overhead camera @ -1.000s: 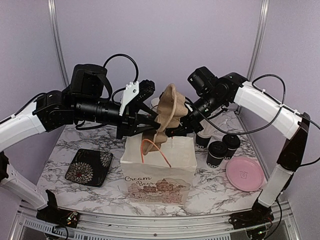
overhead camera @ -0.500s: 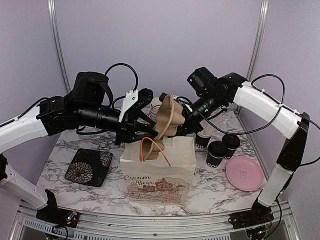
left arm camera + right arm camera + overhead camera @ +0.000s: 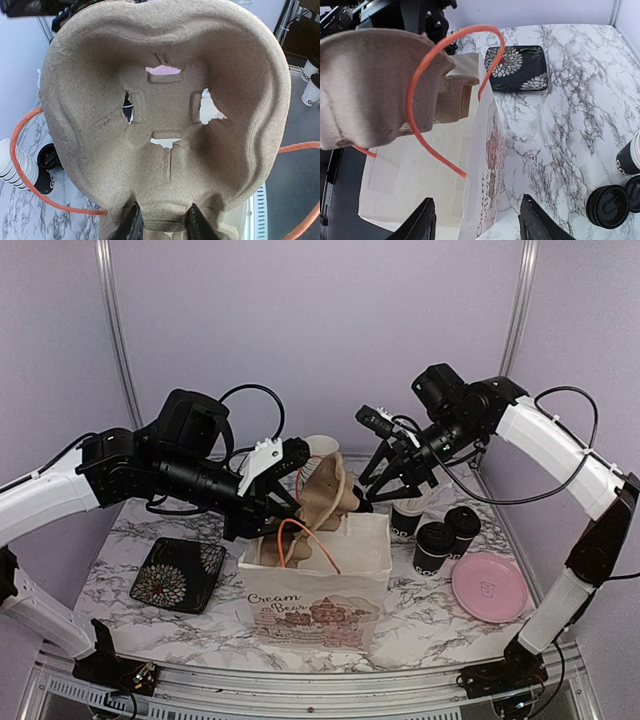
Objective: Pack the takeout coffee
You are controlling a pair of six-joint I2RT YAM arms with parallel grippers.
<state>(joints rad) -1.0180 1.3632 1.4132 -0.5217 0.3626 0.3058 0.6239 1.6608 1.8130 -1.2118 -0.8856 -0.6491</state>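
Now | left hand (image 3: 162,222) pinching carrier (image 3: 165,75) over bag (image 3: 320,580) | right hand (image 3: 480,222) spread, angled down

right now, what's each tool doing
Left tool: closed on the cardboard cup carrier.
Right tool: open, holding nothing.

Cups (image 3: 434,545) are black, carrier (image 3: 325,495) brown, plate (image 3: 489,588) pink, dish (image 3: 180,573) floral, bag (image 3: 315,605) white.

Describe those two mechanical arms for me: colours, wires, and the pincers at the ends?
The left arm and right arm are jointed, with white shells on the long segments and black joints and wrists. Loose black cables loop along both. The left gripper and right gripper each have two black fingers.
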